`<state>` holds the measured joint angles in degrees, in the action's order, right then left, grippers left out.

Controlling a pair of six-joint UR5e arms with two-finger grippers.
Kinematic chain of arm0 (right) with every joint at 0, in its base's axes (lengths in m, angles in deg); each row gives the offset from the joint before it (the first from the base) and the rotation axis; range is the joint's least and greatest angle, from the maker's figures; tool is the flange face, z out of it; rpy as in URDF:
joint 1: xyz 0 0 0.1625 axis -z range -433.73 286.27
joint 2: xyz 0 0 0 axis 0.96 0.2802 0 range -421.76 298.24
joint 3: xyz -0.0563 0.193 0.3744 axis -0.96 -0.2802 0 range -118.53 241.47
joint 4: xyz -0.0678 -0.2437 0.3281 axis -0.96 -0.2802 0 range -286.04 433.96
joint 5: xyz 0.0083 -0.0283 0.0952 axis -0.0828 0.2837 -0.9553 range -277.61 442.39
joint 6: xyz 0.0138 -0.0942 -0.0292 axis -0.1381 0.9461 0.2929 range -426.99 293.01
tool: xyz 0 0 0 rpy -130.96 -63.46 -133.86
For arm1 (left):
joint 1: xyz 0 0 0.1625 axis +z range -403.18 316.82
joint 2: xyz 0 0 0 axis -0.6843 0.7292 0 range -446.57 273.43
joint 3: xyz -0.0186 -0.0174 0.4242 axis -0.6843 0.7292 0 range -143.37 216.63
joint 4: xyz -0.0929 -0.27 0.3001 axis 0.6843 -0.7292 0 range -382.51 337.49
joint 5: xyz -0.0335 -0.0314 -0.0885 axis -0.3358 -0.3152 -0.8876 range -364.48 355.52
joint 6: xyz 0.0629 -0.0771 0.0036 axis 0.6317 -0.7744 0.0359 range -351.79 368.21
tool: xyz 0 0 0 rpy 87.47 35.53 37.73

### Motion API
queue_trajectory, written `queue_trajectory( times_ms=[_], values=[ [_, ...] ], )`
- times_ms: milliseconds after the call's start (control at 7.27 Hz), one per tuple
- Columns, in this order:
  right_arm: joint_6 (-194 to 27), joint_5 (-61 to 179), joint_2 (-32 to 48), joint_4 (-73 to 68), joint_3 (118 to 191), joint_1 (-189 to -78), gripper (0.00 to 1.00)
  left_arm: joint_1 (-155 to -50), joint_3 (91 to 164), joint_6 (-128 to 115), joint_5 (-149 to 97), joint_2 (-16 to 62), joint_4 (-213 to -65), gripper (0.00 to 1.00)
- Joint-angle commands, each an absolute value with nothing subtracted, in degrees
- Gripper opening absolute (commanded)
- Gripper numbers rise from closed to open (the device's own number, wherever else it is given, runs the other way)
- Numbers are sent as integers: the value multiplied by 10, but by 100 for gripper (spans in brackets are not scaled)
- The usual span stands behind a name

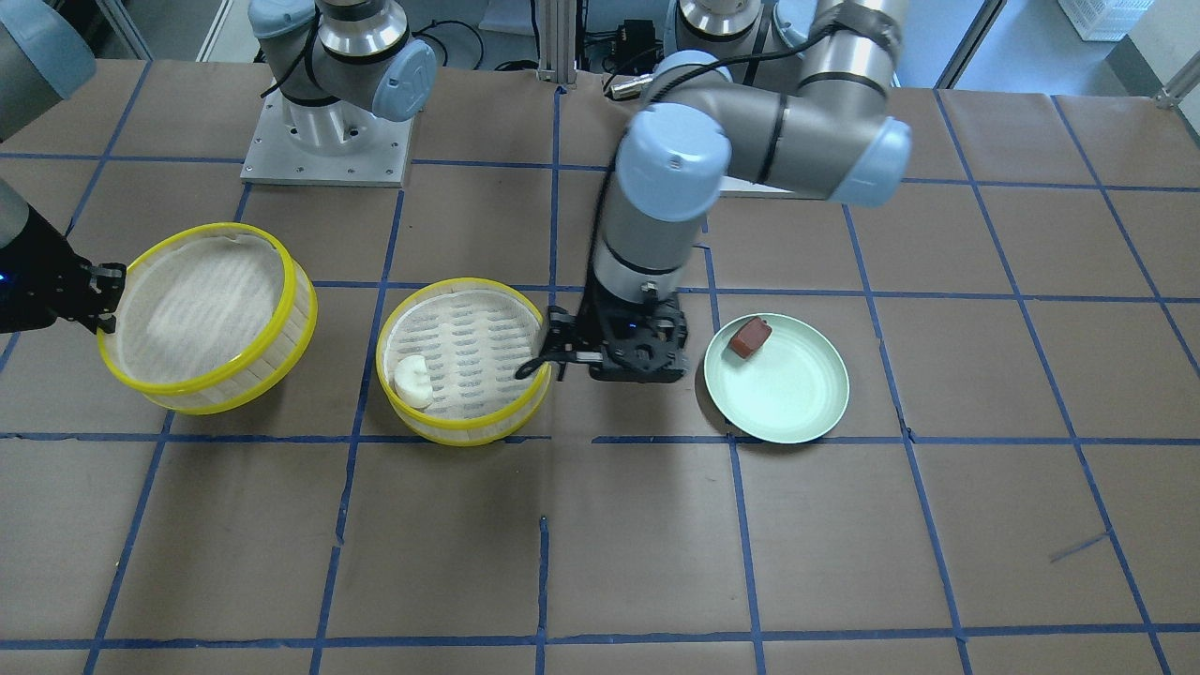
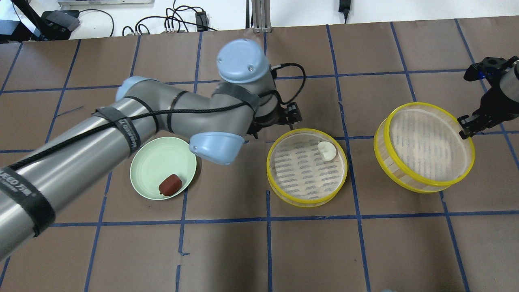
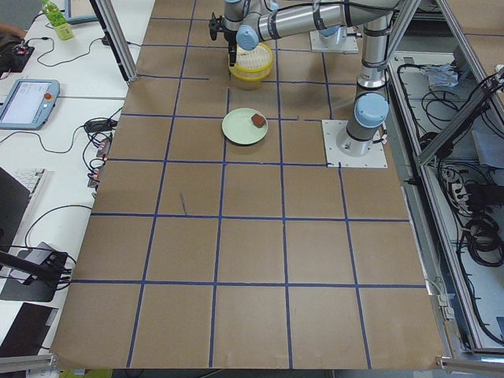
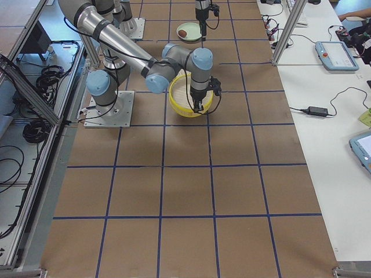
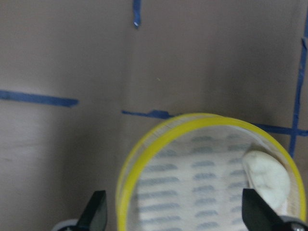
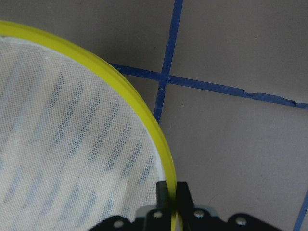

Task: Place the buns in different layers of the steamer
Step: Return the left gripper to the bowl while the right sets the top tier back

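Steamer tier (image 5: 192, 123) blurred, cut off at bottom edge.

Count with me. You have two steamer tiers: a level tier (image 1: 473, 429) and a tilted tier (image 1: 220, 396). Two buns: one white bun (image 1: 412, 382), one reddish-brown bun (image 1: 751, 337). One green plate (image 1: 787, 403). Two grippers: left gripper (image 1: 551, 345), right gripper (image 1: 108, 295).
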<state>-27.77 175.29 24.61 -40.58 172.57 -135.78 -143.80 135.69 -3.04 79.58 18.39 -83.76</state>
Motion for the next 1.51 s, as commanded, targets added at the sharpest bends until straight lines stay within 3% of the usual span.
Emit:
queue_trajectory(
  times_ms=[0, 413, 963, 1101, 1376],
  values=[
    [-348, 1776, 251, -405, 1722, -1443, 3, -1279, 1391, 190, 802, 148, -939, 100],
    [-582, 1785, 241, -407, 1712, -1607, 3, -1227, 1518, 185, 803, 146, -940, 100],
    [-687, 1787, 214, -407, 1714, -1684, 3, -1233, 1546, 98, 788, 155, -940, 100],
    [-691, 1788, 209, -407, 1716, -1688, 4, -1233, 1551, 98, 783, 157, -934, 97],
    [-704, 1790, 200, -408, 1716, -1704, 4, -1233, 1548, 98, 784, 166, -905, 78]
  ],
)
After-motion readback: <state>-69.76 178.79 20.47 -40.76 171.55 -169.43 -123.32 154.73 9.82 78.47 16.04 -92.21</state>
